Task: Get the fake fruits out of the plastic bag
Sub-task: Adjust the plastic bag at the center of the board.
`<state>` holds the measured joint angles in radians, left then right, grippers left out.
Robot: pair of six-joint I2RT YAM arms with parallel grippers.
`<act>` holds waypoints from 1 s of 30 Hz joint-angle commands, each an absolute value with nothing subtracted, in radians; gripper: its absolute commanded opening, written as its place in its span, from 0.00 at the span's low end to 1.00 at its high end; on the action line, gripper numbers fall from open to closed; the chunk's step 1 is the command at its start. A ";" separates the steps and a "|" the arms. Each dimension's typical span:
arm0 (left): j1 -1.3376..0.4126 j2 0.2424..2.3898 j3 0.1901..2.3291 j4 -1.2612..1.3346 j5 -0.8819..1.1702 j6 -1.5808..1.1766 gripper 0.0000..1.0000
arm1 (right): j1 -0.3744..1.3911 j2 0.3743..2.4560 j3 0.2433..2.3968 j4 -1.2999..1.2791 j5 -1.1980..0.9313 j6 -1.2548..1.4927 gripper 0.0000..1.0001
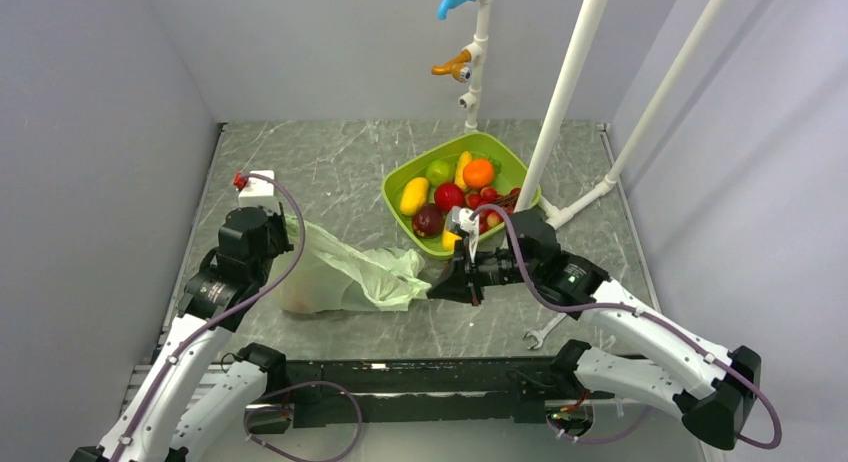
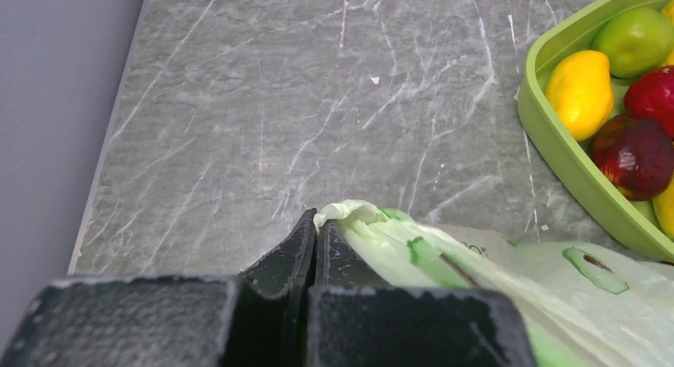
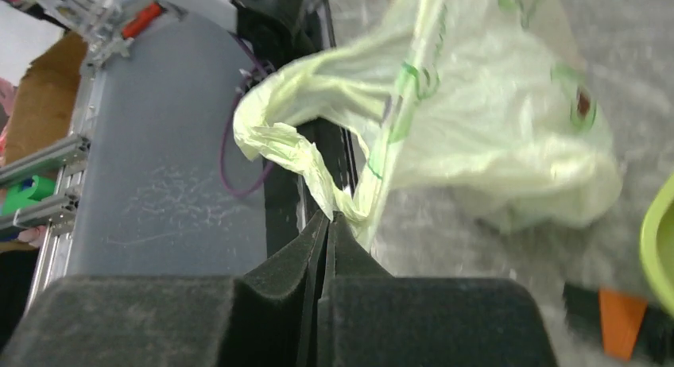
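Note:
The pale-green plastic bag (image 1: 350,274) lies crumpled on the marble table, stretched between my two grippers. My left gripper (image 1: 293,227) is shut on the bag's far-left edge, and the left wrist view shows the film pinched at the fingertips (image 2: 316,222). My right gripper (image 1: 432,290) is shut on a twisted strip at the bag's right end (image 3: 328,218), with the bag (image 3: 493,137) billowing beyond it. A faint pink-orange bulge (image 1: 303,292) shows through the bag's near-left part. The fake fruits inside are otherwise hidden.
A green tray (image 1: 400,190) behind the bag holds several toy fruits, among them a round green one (image 1: 438,170), an orange (image 1: 478,172) and a yellow one (image 2: 580,93). White pipes (image 1: 560,102) rise beside it. A wrench (image 1: 543,332) lies near the front edge.

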<state>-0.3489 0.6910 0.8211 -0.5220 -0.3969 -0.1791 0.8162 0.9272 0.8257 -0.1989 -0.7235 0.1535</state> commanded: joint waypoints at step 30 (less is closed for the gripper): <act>-0.325 0.607 0.791 -0.428 -0.078 -0.104 0.20 | 1.136 1.322 1.426 -0.483 -0.237 -0.128 0.95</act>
